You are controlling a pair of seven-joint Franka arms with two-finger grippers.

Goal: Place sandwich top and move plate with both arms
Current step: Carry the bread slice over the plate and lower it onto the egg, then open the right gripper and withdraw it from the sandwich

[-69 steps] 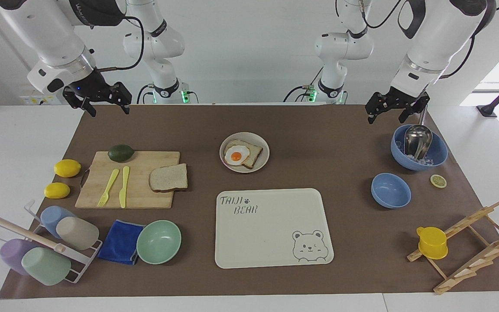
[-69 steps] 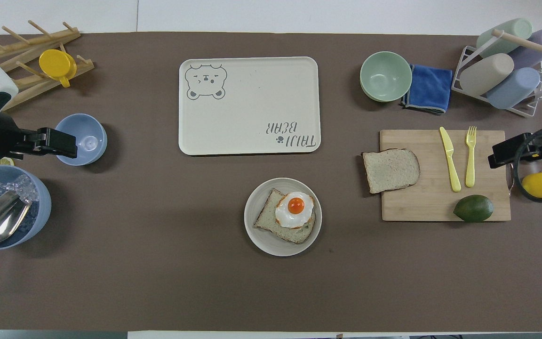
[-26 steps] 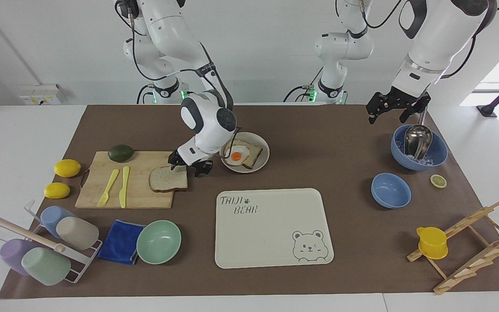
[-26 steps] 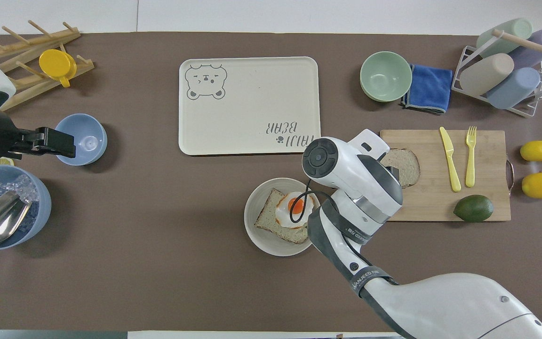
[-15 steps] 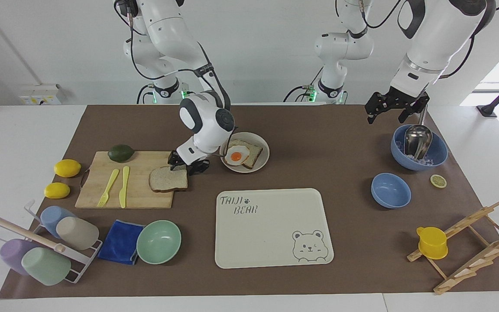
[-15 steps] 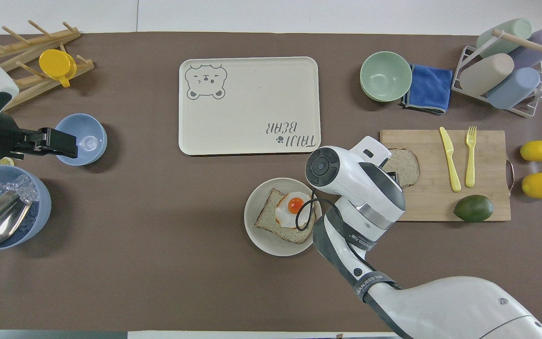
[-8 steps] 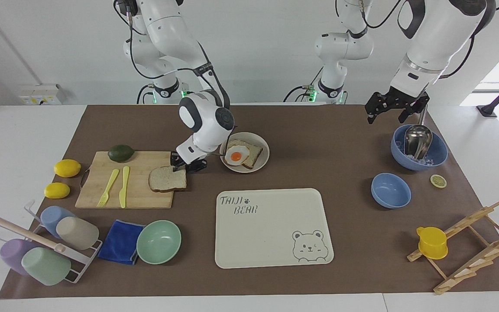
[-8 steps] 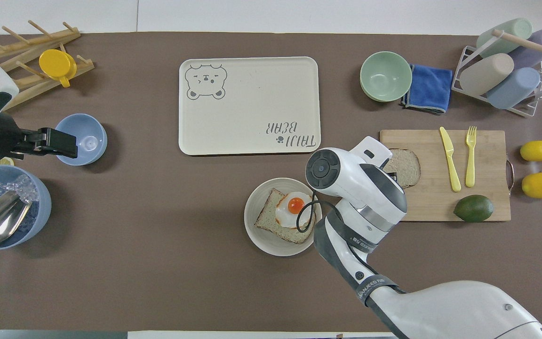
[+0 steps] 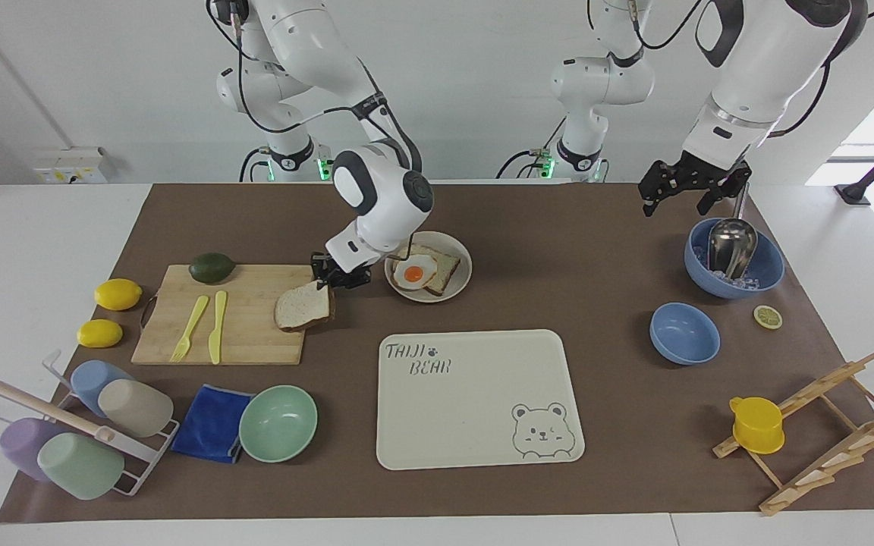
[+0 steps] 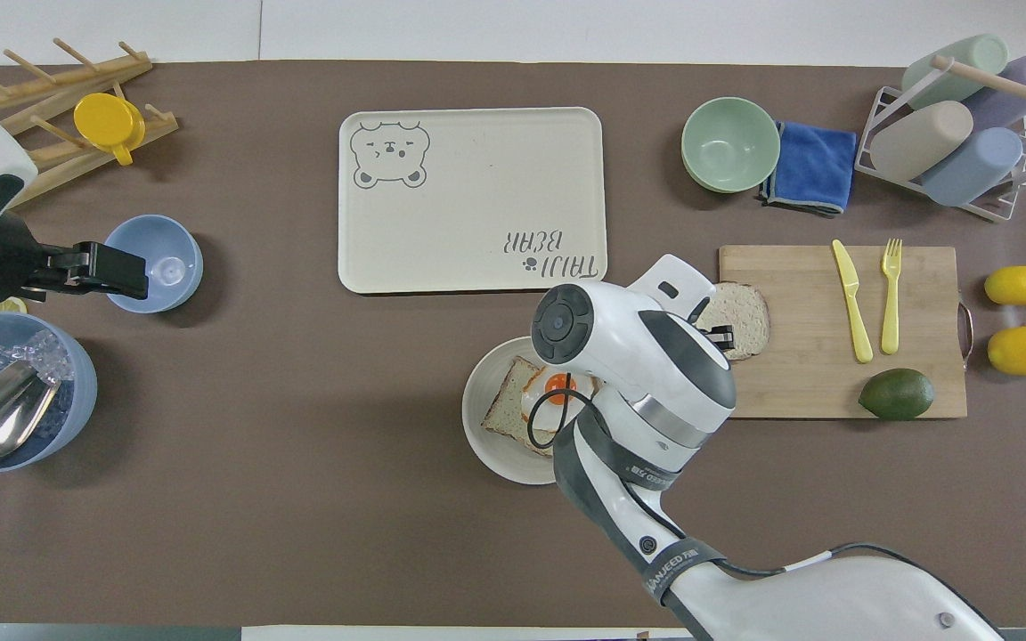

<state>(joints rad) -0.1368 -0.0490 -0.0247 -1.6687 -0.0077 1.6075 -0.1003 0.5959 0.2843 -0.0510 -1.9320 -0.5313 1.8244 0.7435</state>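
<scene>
The sandwich top is a pale bread slice with a brown crust. It hangs tilted over the plate-side edge of the wooden cutting board. My right gripper is shut on its upper corner. In the overhead view the slice shows past my right gripper. The plate is beside the board and holds a bread slice with a fried egg. My right arm partly covers the plate from above. My left gripper waits open, raised over the mat beside the big blue bowl.
The cream bear tray lies farther from the robots than the plate. A knife, fork and avocado are on the board, with lemons beside it. A mint bowl, blue cloth and cup rack stand farther out. Two blue bowls and a wooden rack are at the left arm's end.
My right gripper came down at the slice's corner on the board, then rose and shifted toward the plate. The slice now hangs tilted from it. The left arm has not moved.
</scene>
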